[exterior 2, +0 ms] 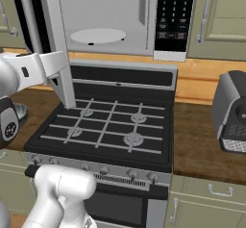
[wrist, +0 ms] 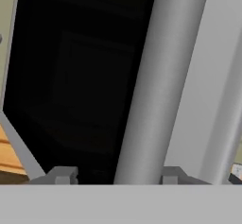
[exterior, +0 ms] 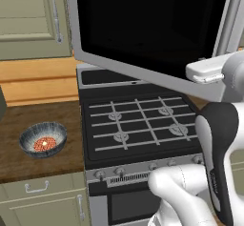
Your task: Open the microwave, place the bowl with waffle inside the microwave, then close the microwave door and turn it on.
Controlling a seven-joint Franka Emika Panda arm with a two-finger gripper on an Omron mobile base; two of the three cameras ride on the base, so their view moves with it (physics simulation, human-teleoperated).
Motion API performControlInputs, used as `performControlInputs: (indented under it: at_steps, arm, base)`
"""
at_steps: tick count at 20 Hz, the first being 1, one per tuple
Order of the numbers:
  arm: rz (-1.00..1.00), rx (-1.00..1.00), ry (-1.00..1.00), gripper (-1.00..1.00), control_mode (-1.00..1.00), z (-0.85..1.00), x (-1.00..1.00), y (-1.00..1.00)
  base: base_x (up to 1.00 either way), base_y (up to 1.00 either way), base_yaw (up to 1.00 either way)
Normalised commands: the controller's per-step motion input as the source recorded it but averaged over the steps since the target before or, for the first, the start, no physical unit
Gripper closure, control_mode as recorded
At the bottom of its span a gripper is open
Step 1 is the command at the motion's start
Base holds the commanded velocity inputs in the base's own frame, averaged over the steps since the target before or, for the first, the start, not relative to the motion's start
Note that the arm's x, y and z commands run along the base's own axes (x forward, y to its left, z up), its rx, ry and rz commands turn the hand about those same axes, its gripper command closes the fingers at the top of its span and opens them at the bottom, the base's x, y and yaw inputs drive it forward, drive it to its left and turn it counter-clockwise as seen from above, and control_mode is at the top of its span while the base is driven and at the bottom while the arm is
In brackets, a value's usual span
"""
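A: Where was the gripper (wrist: 113, 178)?

B: At the microwave door (exterior: 143, 25), upper half of the left base frame. Door swung open. Fingertips (wrist: 61, 175) sat either side of the bar handle (wrist: 156, 81); whether they pressed on it, I could not tell.

A: And the bowl (exterior: 43, 139)?

B: On the wooden counter (exterior: 47, 113), lower left, waffle (exterior: 45, 144) inside. Judged light, rigid, smooth; grip the rim and keep it level.

Bowl (exterior: 43, 139): grey-blue, dark speckles. Waffle (exterior: 45, 144): reddish-orange, dotted grid. Microwave door (exterior: 143, 29): silver frame, black glass. Stove (exterior 2: 110, 126): black, grey grates. Counter (exterior: 38, 125): dark wood.
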Motion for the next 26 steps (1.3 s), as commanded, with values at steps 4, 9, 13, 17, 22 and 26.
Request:
performControlInputs:
  at_steps: [4, 9, 13, 17, 22, 26]
  arm:
    - [0.00, 0.00, -0.01, -1.00, -1.00, 0.00, -0.41, -0.08]
    - [0.12, 0.04, 0.00, -1.00, -1.00, 0.00, -0.78, -0.79]
    - [0.11, 0.09, 0.00, -1.00, -1.00, 0.02, -0.53, -0.74]
    - [0.10, 0.08, 0.00, -1.00, -1.00, 0.04, -0.03, -0.85]
    - [0.44, 0.11, 0.00, -1.00, -1.00, 0.00, 0.13, -0.30]
    - [0.63, 0.15, 0.02, -1.00, -1.00, -0.08, 0.62, -0.04]
  base:
    - [0.00, 0.00, 0.00]
    - [0.00, 0.00, 0.00]
    - [0.00, 0.00, 0.00]
    - [0.00, 0.00, 0.00]
    - [0.00, 0.00, 0.00]
    - [0.00, 0.00, 0.00]
